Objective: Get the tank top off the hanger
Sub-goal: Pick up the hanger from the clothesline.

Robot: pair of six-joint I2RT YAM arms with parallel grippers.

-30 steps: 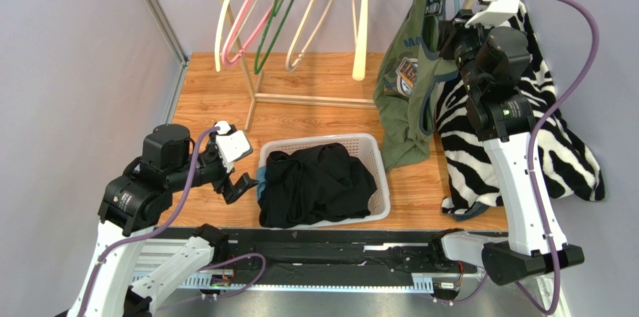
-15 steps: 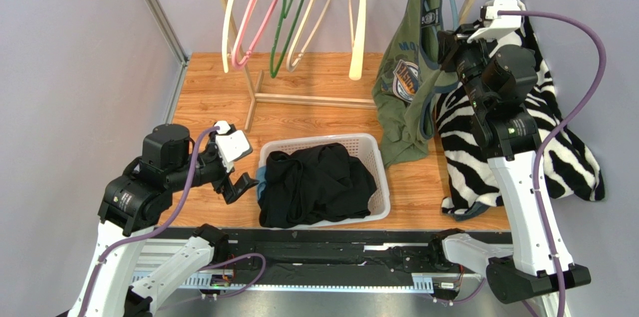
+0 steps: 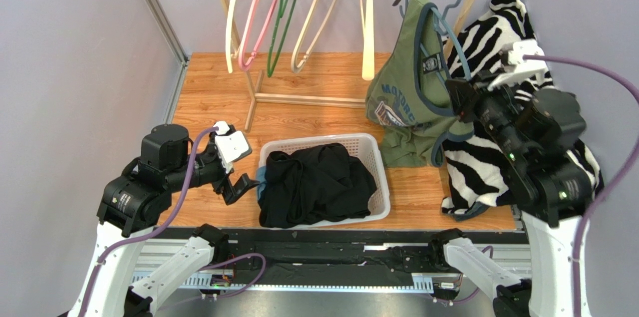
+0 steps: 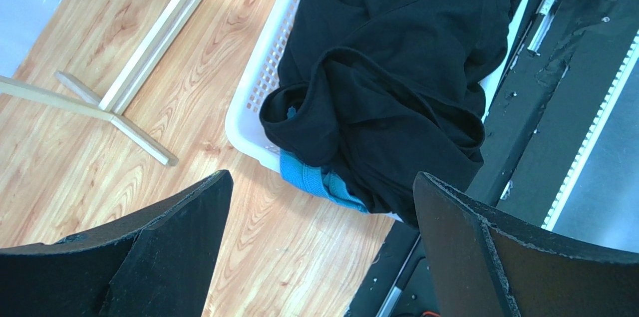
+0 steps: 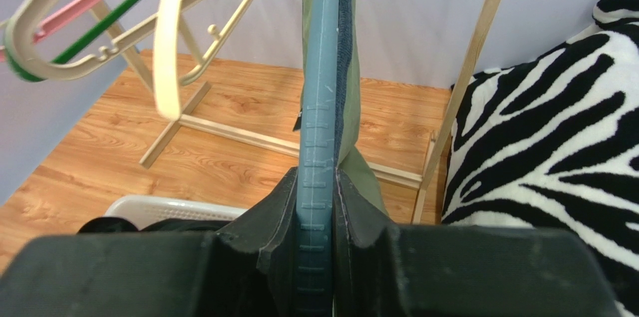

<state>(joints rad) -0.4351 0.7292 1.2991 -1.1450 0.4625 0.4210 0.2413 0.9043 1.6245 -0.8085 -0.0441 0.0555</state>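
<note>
Well, the right gripper (image 5: 319, 205) is clamped tight on the blue hanger (image 5: 317, 92). The wrist camera makes that plain, while overhead shows the green tank top (image 3: 401, 100) draped on it just ahead of the grip. Left gripper (image 4: 319, 182) hangs spread wide, white basket (image 4: 251, 92) beneath it.

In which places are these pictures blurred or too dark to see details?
Right wrist view: the cream hanger is blurred and the fingers are dark and soft, yet the blue hanger between them is sharp. Left wrist view: sharp, folds of the black clothes visible. Top view: even light, soft shadows.
</note>
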